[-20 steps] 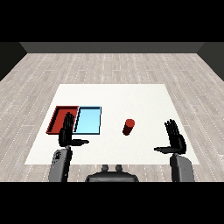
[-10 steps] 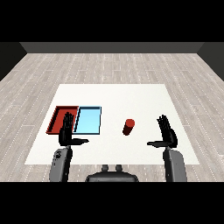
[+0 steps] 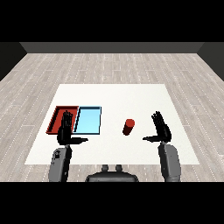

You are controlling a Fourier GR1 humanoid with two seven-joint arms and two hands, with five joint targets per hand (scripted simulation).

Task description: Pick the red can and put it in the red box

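Right hand (image 3: 161, 129) shifted left since earlier, nearer red can (image 3: 128, 127), fingers straight and apart, left hand (image 3: 65, 130) unmoved, fingers straight, can upright, untouched

1. Red can (image 3: 128, 127): no label, brand or number can be read on its side or top.
2. Red tray (image 3: 57, 118): plain walls and floor; no lettering or sign.
3. Light blue tray (image 3: 89, 121): plain surface; no lettering or sign.
4. White table (image 3: 113, 98): no print, mark or numeral on its top.
5. Left hand (image 3: 65, 131) and right hand (image 3: 161, 128), with their grey forearms: no maker's name, serial or decal legible.
6. Finding: no readable text anywhere in the head view.
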